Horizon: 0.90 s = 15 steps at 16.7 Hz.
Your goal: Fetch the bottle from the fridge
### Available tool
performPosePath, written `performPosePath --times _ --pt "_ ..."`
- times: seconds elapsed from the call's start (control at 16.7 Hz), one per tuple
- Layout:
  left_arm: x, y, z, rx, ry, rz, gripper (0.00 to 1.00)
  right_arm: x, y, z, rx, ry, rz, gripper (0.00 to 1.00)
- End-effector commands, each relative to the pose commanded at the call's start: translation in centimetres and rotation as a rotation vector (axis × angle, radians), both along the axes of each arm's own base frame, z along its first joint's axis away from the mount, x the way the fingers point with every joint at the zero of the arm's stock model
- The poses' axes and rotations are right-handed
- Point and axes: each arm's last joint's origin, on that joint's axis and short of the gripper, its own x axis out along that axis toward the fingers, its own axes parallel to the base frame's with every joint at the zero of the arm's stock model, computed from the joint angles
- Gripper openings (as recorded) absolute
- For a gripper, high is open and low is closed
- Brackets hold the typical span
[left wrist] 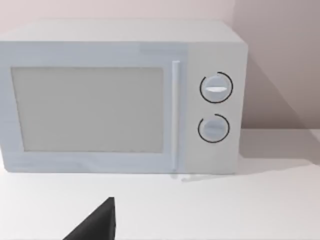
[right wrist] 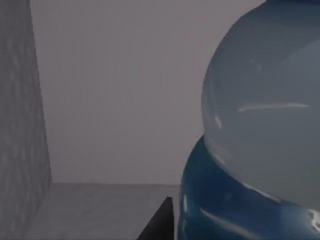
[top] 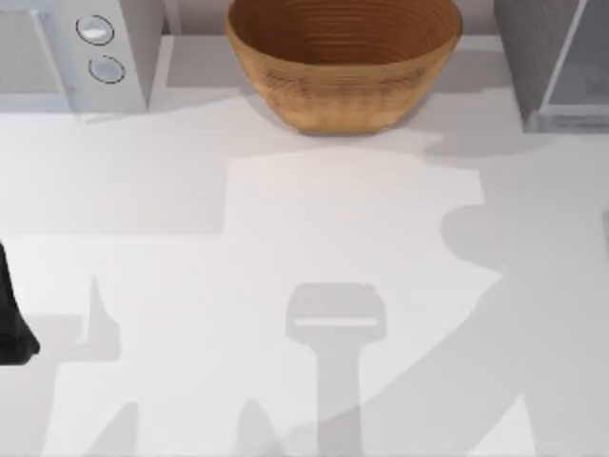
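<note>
Right arm reaching for the bottle inside the fridge

The bottle [right wrist: 260, 135] sits deep between the fridge [top: 552, 67] walls, right up against the right gripper, probably lining up a grab; can't tell whether its fingers have closed. Left arm's parked facing the microwave [left wrist: 120, 100].

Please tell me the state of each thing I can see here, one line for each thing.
bottle: inside the fridge, right beside the right wrist camera.
fridge: at the table's back right; door state unclear.
microwave: door closed.
wooden bowl: upright, looks empty.
left arm: parked at the left edge.
</note>
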Motion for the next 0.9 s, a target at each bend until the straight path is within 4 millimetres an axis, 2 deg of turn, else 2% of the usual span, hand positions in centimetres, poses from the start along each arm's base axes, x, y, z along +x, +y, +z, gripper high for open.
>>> performPosePath --times 0.24,0.36,0.48,0.78,0.9 --pt "0.0 0.0 0.0 0.0 0.0 0.0 1.0 -4.5 0.0 -0.6 0.006 0.021 -0.006 0.0" --pt "0.0 0.0 0.0 0.0 0.0 0.0 1.0 -6.1 0.0 -0.6 0.005 0.016 -0.008 0.0" --pt "0.0 0.0 0.0 0.0 0.0 0.0 1.0 -6.8 0.0 -0.4 0.003 0.007 -0.009 0.0" --pt "0.0 0.0 0.0 0.0 0.0 0.0 1.0 -6.7 0.2 -0.6 0.006 0.013 -0.003 0.0" --pt "0.0 0.0 0.0 0.0 0.0 0.0 1.0 -7.0 0.5 0.1 0.003 0.008 -0.002 0.0"
